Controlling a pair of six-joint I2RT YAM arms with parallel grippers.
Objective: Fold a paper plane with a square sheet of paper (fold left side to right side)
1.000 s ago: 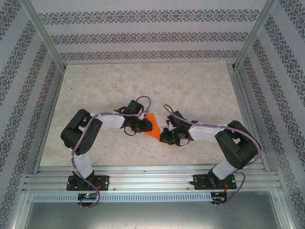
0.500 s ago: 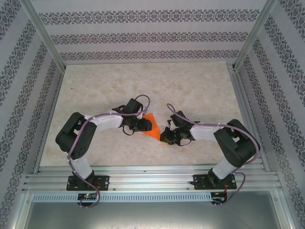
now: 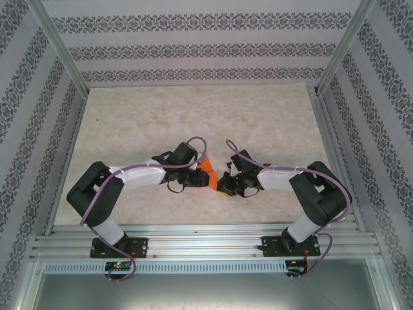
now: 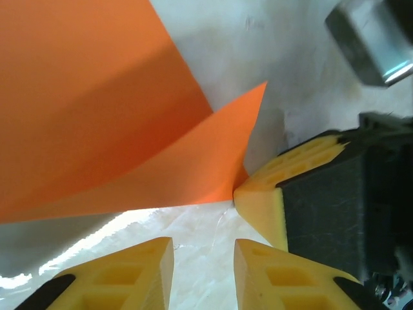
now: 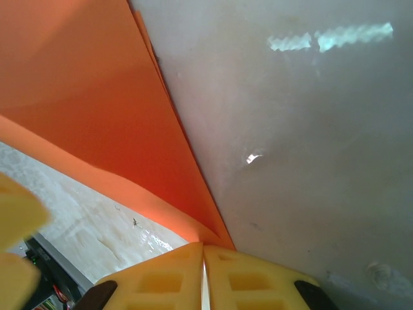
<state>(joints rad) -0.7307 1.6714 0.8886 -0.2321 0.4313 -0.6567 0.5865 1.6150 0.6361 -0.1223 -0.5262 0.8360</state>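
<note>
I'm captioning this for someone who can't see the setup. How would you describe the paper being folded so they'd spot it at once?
On the pale marbled table, look toward the near edge, between the left arm and the right arm. There sits a folded sheet of paper, one corner pinched in the right gripper. It is the only bright orange thing there.
</note>
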